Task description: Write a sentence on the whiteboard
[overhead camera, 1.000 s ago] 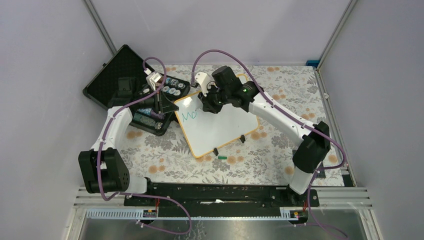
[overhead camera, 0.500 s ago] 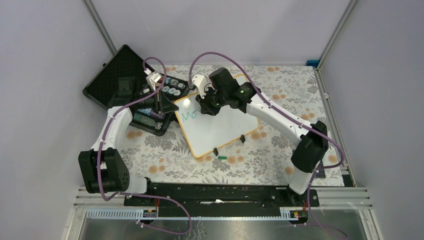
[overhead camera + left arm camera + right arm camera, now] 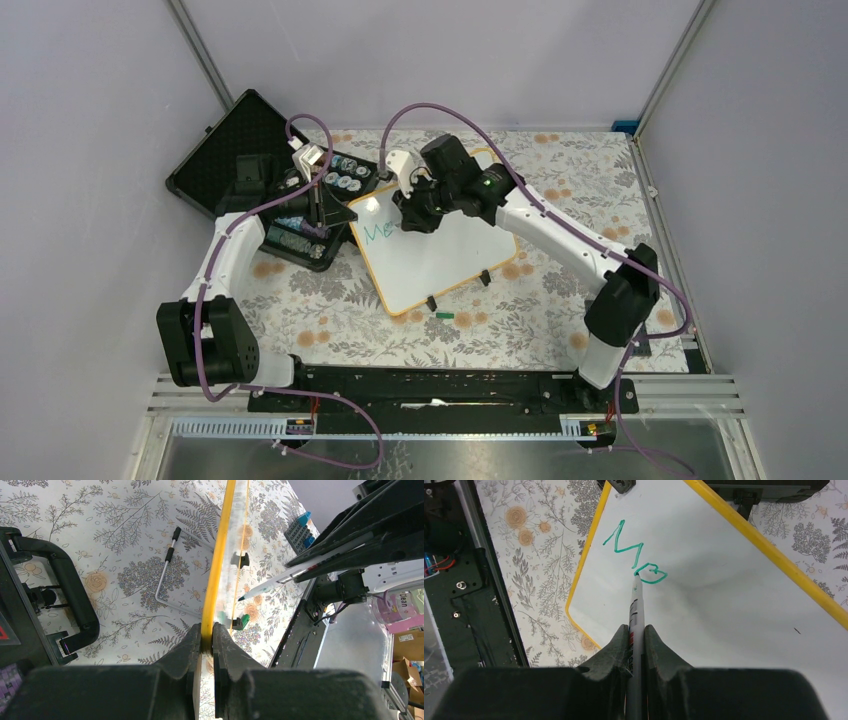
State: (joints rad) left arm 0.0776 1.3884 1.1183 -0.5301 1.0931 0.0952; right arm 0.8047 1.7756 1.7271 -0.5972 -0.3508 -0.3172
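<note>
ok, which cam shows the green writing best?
Right wrist: the green writing reads "Mo" up close. Top external shows it small beside the right tool. Left wrist sees the whiteboard edge-on, writing unreadable.

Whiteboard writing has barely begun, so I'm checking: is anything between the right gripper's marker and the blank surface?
Nothing visible. The marker tip sits on the whiteboard by the green letters; the left gripper clamps only its rim.

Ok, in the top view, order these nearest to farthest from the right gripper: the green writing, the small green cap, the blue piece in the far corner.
1. The green writing, on the whiteboard right beside the right gripper.
2. The small green cap, on the table by the board's near rim.
3. The blue piece, at the table's far right corner.
</note>
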